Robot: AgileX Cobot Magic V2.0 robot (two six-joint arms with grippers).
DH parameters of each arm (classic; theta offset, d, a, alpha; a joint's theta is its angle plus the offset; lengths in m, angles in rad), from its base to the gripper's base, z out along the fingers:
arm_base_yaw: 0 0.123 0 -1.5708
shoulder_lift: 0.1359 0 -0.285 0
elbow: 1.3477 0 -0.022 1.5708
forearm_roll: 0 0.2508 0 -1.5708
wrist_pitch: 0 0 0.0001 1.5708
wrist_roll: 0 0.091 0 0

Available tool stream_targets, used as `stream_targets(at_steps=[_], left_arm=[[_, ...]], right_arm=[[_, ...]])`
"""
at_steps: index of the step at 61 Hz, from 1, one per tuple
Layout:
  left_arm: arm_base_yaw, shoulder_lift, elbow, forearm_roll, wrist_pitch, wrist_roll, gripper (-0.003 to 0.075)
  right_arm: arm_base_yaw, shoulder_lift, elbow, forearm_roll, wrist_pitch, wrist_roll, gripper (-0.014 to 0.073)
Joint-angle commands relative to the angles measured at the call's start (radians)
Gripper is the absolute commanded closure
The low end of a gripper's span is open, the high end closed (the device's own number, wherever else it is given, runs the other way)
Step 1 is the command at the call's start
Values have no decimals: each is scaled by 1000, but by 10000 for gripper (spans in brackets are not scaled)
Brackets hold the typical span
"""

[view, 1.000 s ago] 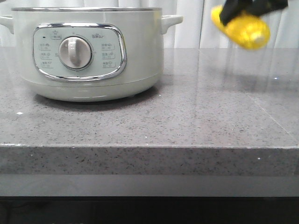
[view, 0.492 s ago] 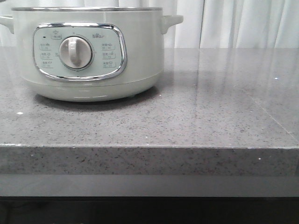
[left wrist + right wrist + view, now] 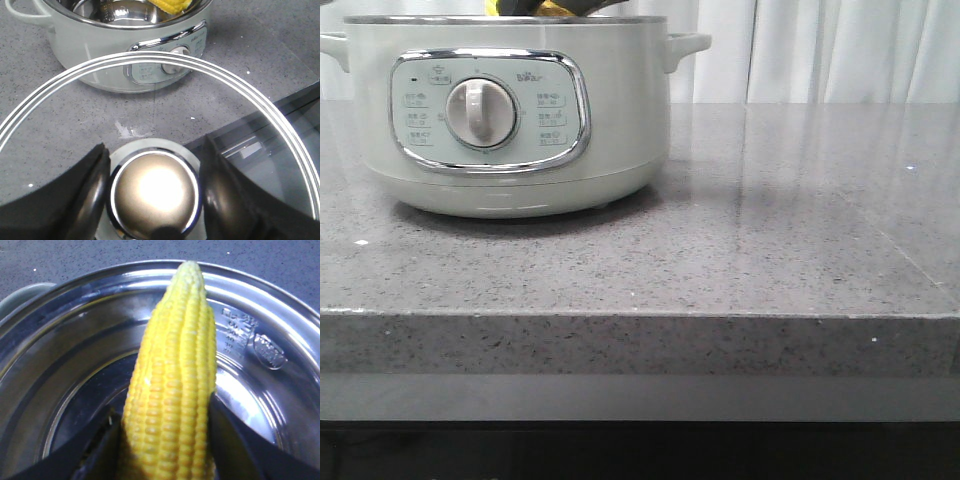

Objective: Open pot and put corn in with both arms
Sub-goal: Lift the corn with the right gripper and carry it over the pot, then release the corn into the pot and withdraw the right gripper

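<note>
From the front, the pot (image 3: 505, 115) stands uncovered on the counter (image 3: 720, 260), with only a sliver of the corn (image 3: 552, 9) above its rim and the arm mostly cut off. The left wrist view shows the left gripper (image 3: 152, 192) clamped on the lid (image 3: 200, 75) knob, held clear. In the right wrist view, the right gripper (image 3: 162, 440) pinches the cob, its long axis pointing away from the fingers over the steel bowl; its height above the bottom is unclear.

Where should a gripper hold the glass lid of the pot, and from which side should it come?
By the round metal knob at the centre of the lid, coming from above with one finger on each side. The glass is wide, flat and smooth, and only the knob stands up narrow enough to fit between fingers. The left gripper holds it this way now.
</note>
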Motion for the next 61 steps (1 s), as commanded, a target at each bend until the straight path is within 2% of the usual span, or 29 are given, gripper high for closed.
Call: stream_targets(at_steps=[1, 20, 26, 33, 40, 48, 61], left_arm=[[-5, -1, -33, -29, -135, -7, 459], [-5, -1, -33, -29, -135, -7, 459], [-5, -1, -33, -29, -135, -8, 459], [-5, -1, -33, -29, -135, -8, 460], [-5, -1, -33, -29, -135, -8, 460], [-5, -1, -33, -29, -135, -8, 460], [-5, -1, -33, -29, -135, -8, 460]], right_arm=[[0, -60, -39, 6, -56, -10, 128], [0, -60, -41, 6, -63, -10, 129], [0, -60, -41, 6, -63, -10, 244], [0, -61, -41, 6, -66, -10, 447], [0, -61, -41, 6, -82, -10, 582], [-10, -72, -41, 6, -85, -10, 665], [-98, -139, -29, 6, -61, 3, 661]])
